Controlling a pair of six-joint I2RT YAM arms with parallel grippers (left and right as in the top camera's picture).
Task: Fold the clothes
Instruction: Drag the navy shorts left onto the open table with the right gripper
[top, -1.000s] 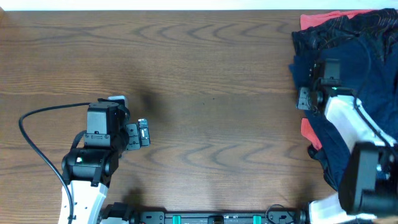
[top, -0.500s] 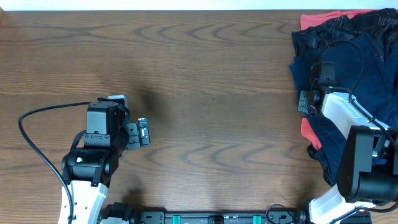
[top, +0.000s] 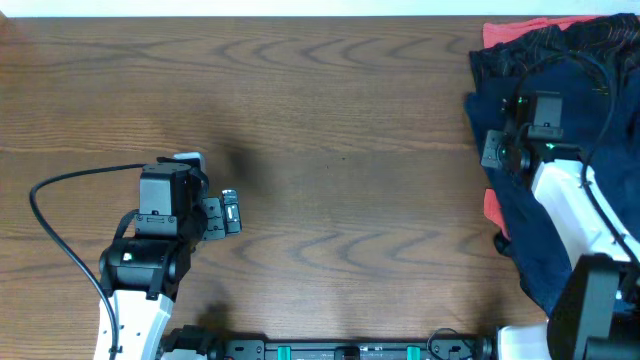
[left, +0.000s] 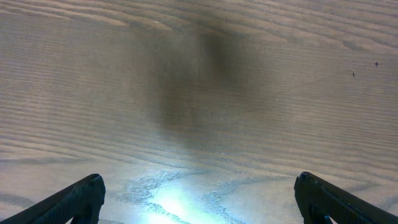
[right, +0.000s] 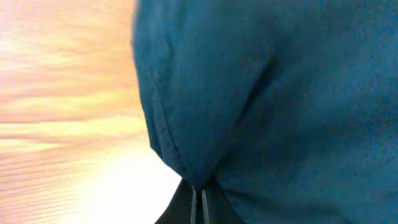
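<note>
Since a second ago, my right gripper (top: 497, 150) had shifted slightly toward the far edge of the table (top: 340, 110), and the wrist behind it had swung a little to my right. My left arm had not moved at all.

The clothes (top: 500, 85) lay heaped at the right end of the table, running from the far edge down toward the near one. Most of the heap was a navy garment (top: 525, 250). A coral-red piece (top: 535, 27) showed along the far edge, with a black piece (top: 545, 45) marked by thin reddish lines just below it. A second patch of coral-red peeked out from under the navy cloth at its left edge; I could not tell whether it belonged to the same piece.

My right gripper sat on the left edge of the heap. From the right wrist camera, its fingertips (right: 194, 200) were pressed together on a fold of the navy garment (right: 249, 93), which rose from the pinch and filled most of the view, with bare wood to its left.

My left gripper (top: 228, 212) hung over bare wood at the left, well apart from the clothes. Its fingers (left: 81, 196) were spread wide, with nothing between them but tabletop. A black cable (top: 70, 180) looped out from that arm across the table.
</note>
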